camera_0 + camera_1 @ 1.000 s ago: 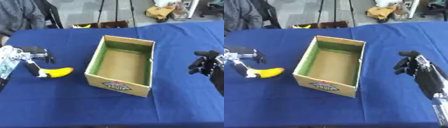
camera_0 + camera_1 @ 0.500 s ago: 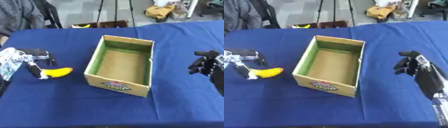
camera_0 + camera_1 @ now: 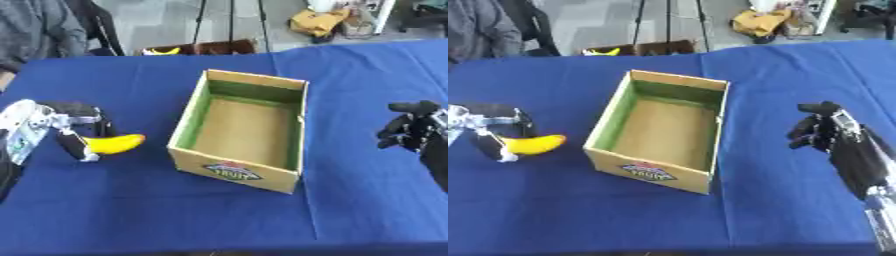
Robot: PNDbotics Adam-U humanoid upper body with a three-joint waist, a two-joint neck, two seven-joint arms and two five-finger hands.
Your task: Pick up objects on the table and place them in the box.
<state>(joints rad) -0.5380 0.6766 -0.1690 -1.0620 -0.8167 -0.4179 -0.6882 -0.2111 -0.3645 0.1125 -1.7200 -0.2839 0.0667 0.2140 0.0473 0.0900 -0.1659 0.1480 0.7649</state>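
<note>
Banana [image 3: 114, 143] lies at the left of the frame on the blue tabletop [image 3: 157, 210], just beside the open cardboard box [image 3: 242, 131], whose inside shows nothing yet. The left hand [image 3: 73, 131] has its fingers [image 3: 77, 148] curled around the banana's left end, one black digit arched over the top and another reaching down beside it, so it has hold of the fruit.

Compared with a second ago, the fingers have barely changed their grip: they already held the banana's left end, and the banana itself has hardly shifted on the cloth. That suggests the lift has not begun.

The right hand [image 3: 820, 131] sits at the right middle of the frame, fingers curled and holding nothing, in much the same place as before.

Next would likely be raising the banana and carrying it rightward over the box's near wall.
</note>
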